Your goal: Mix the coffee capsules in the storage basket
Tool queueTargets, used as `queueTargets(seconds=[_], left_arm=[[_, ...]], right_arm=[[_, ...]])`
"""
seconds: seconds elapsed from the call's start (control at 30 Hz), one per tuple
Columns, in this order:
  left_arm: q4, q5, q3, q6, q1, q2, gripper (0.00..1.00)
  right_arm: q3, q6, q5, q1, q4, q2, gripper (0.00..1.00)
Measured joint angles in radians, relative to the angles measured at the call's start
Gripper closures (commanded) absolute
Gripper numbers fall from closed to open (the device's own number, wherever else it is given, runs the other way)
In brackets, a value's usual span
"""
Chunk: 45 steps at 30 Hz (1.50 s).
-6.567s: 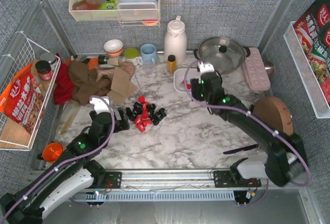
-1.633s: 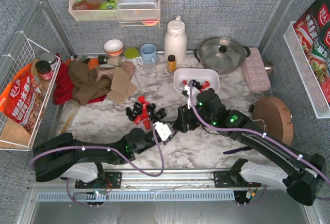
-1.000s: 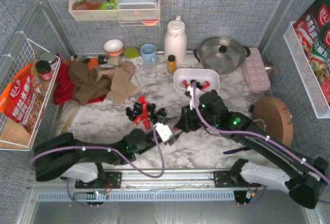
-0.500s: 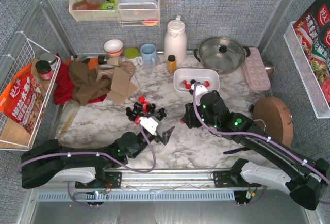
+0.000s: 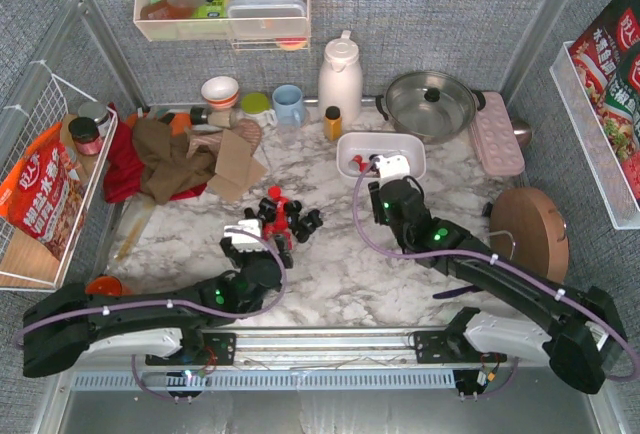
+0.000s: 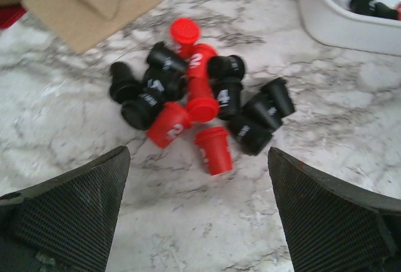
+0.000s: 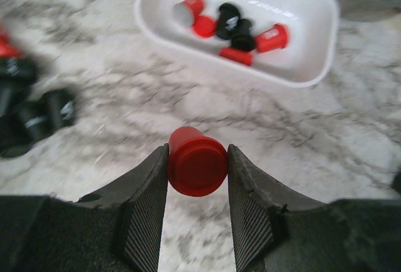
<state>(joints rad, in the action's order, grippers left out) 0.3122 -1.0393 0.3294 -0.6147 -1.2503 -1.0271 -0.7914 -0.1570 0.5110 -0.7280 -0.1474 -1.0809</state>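
Note:
A heap of red and black coffee capsules [image 5: 282, 218] lies on the marble top, left of centre. In the left wrist view the coffee capsules [image 6: 200, 106] sit just ahead of my left gripper [image 6: 200, 215], which is open wide and holds nothing. My left gripper [image 5: 255, 244] hovers at the near side of the heap. My right gripper [image 7: 197, 178] is shut on a red capsule [image 7: 197, 165], held above the marble a little short of the white storage basket [image 7: 313, 74]. Several red and black capsules [image 7: 233, 29] lie inside it. Seen from above, my right gripper [image 5: 385, 182] is at the near edge of the storage basket [image 5: 345, 144].
Behind the basket stand a white jug [image 5: 340, 76], a small black-capped yellow bottle [image 5: 333, 122], a lidded pot [image 5: 430, 102] and a pink tray [image 5: 497, 132]. Cardboard pieces [image 5: 235, 162] and cloths [image 5: 160, 159] lie at the back left. A wooden disc [image 5: 530, 229] sits at the right.
The two grippers stood together mid-table; the left one has opened wide and drawn back left to the heap. The right one has swung up towards the basket with the red capsule.

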Motion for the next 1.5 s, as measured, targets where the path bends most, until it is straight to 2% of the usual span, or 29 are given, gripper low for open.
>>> queueTargets(seconds=[0.17, 0.27, 0.4, 0.6, 0.83, 0.97, 1.13, 1.5], left_arm=[[-0.190, -0.064, -0.039, -0.209, 0.000, 0.091, 0.01], [-0.248, -0.069, -0.080, -0.273, 0.000, 0.166, 0.01], [-0.289, -0.067, -0.119, -0.309, 0.000, 0.269, 0.01], [-0.350, -0.032, -0.143, -0.349, 0.000, 0.439, 0.01], [-0.445, 0.002, -0.151, -0.388, 0.000, 0.569, 0.01], [-0.481, 0.014, -0.146, -0.401, 0.000, 0.587, 0.01], [-0.486, 0.016, -0.133, -0.407, 0.001, 0.533, 0.01], [-0.373, 0.010, -0.003, -0.357, 0.040, 0.238, 0.01]], right_arm=[[0.049, 0.039, 0.085, 0.105, 0.179, -0.056, 0.69], [0.024, 0.030, 0.057, 0.215, 0.267, -0.143, 0.69], [-0.094, 0.008, -0.014, 0.341, 0.346, -0.344, 0.67], [-0.352, -0.034, -0.111, 0.452, 0.331, -0.647, 0.44], [-0.501, -0.065, -0.169, 0.486, 0.212, -0.815, 0.21], [-0.529, -0.065, -0.185, 0.487, 0.166, -0.819, 0.10], [-0.491, -0.066, -0.201, 0.483, 0.122, -0.723, 0.04], [-0.113, -0.047, -0.152, 0.346, 0.132, -0.336, 0.01]])
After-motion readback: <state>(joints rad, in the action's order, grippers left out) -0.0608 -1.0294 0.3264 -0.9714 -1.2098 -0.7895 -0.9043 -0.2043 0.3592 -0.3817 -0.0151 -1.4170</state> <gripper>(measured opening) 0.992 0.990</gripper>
